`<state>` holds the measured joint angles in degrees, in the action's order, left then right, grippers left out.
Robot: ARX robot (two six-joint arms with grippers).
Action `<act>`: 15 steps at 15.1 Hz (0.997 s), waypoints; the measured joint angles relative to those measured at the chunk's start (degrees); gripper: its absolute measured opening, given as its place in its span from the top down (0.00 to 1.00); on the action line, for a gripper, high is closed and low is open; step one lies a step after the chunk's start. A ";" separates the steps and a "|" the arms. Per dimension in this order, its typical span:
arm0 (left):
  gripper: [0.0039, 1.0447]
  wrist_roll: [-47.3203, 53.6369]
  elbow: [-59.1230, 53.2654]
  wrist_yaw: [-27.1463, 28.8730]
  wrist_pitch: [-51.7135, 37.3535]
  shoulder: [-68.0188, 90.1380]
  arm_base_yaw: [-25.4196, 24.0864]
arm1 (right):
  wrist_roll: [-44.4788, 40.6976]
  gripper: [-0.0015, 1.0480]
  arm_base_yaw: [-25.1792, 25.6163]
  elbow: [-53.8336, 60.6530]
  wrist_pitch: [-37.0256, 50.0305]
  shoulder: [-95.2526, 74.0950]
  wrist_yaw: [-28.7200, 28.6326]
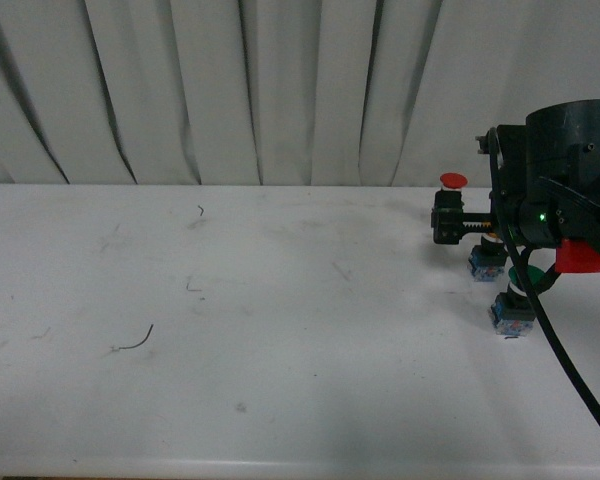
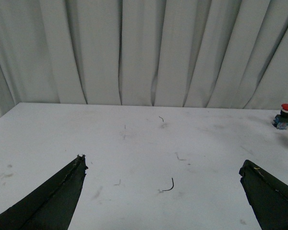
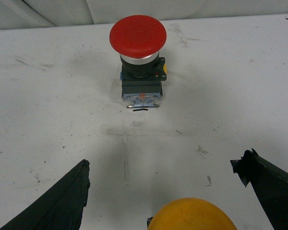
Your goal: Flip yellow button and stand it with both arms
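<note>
My right claw (image 3: 163, 191) hangs released over the yellow button (image 3: 192, 214) on the surface (image 3: 48, 105) near the red button (image 3: 138, 36); it looks light, rigid, top-heavy, best pinched at its blocky base.

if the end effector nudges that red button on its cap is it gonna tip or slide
The red button would probably tip rather than slide: its wide cap overhangs a narrower block base, so it looks top-heavy. It looks like rigid plastic, so it should not flex. If it falls, the round cap may let it roll in an arc on the smooth white table.
</note>
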<state>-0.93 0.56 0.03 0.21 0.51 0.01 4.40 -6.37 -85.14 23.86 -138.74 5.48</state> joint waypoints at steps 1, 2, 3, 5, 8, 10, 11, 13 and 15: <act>0.06 0.00 0.00 0.00 0.00 0.00 0.00 | 0.00 0.07 0.00 0.00 0.13 0.00 -0.31; 0.06 0.00 0.00 0.00 0.00 0.00 0.00 | 0.00 0.06 0.04 0.00 0.61 0.00 -0.50; 0.06 0.00 0.00 0.00 0.00 0.00 0.00 | 0.04 0.06 0.13 0.00 0.98 0.02 -0.87; 0.06 0.00 0.00 0.00 0.00 0.00 0.00 | 0.31 0.06 0.83 0.04 1.25 0.74 -1.86; 0.06 0.00 0.00 0.00 0.00 0.00 0.00 | 1.05 0.06 2.64 2.58 4.09 6.67 -4.59; 0.06 0.00 0.00 0.00 0.00 0.00 0.00 | 1.86 0.06 4.13 7.52 8.70 13.70 -7.56; 0.06 0.00 0.00 0.00 0.00 0.00 0.00 | 2.29 0.06 5.01 11.32 11.69 17.73 -9.27; 0.06 0.00 0.00 0.00 0.00 0.00 0.00 | 2.40 0.08 6.38 21.22 19.43 27.80 -12.04; 0.06 0.00 0.00 0.00 0.02 0.00 0.00 | -1.86 0.30 6.43 36.46 24.72 42.69 -6.01</act>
<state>-0.93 0.56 0.03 0.23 0.51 0.01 2.55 0.05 -48.69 48.58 -96.05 -0.54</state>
